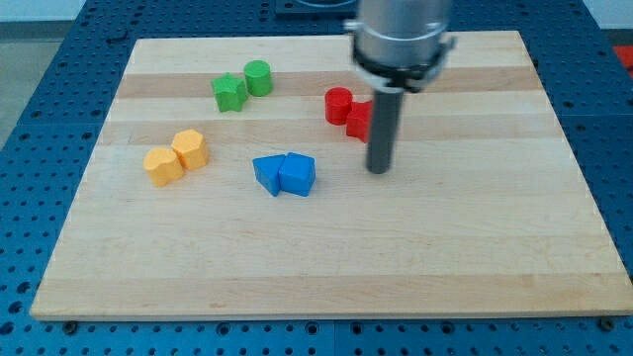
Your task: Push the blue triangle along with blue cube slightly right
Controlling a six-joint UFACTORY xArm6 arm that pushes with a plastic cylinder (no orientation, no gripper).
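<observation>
The blue triangle (267,173) and the blue cube (297,174) lie touching each other near the middle of the wooden board (326,267), triangle on the view's left, cube on the right. My tip (378,170) rests on the board to the view's right of the blue cube, a clear gap away, at about the same height in the view. The rod rises from it to the grey arm body (404,40) at the view's top.
Two red blocks (348,112) sit just above and left of my tip, one partly hidden by the rod. A green star (229,93) and green cylinder (258,77) lie at the upper left. Two orange-yellow blocks (176,156) lie at the left.
</observation>
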